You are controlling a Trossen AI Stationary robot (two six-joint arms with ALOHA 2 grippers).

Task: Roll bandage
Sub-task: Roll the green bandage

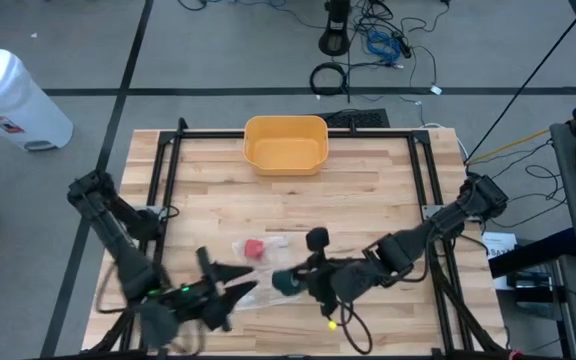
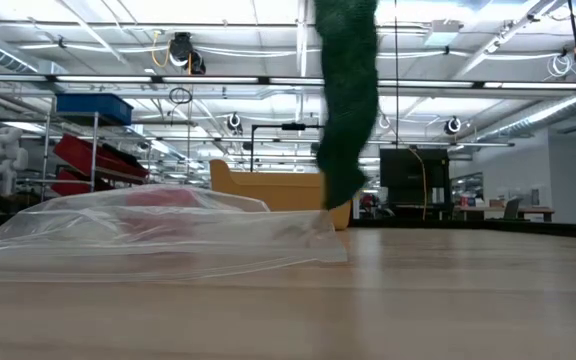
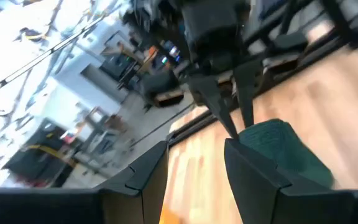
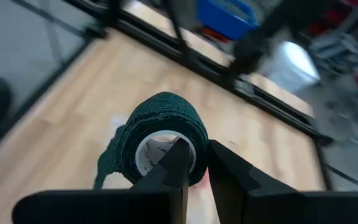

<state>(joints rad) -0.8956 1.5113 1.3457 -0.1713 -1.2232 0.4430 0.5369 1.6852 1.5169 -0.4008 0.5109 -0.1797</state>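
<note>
The right gripper (image 4: 194,163) is pinched on the wall of the dark green bandage roll (image 4: 163,140), one finger inside the white core and one outside, holding it lifted above the front of the wooden table (image 1: 368,190). A loose green tail (image 2: 346,100) hangs from the roll toward the tabletop. Just beside it, the left gripper (image 1: 236,285) points at the roll with its jaws partly apart; whether they pinch the bandage's free end cannot be told, as the wrist view is blurred. Under and between the grippers lies a clear plastic bag (image 2: 168,235) with a red item (image 1: 253,247) inside. At the far edge sits a yellow bin (image 1: 286,145).
</note>
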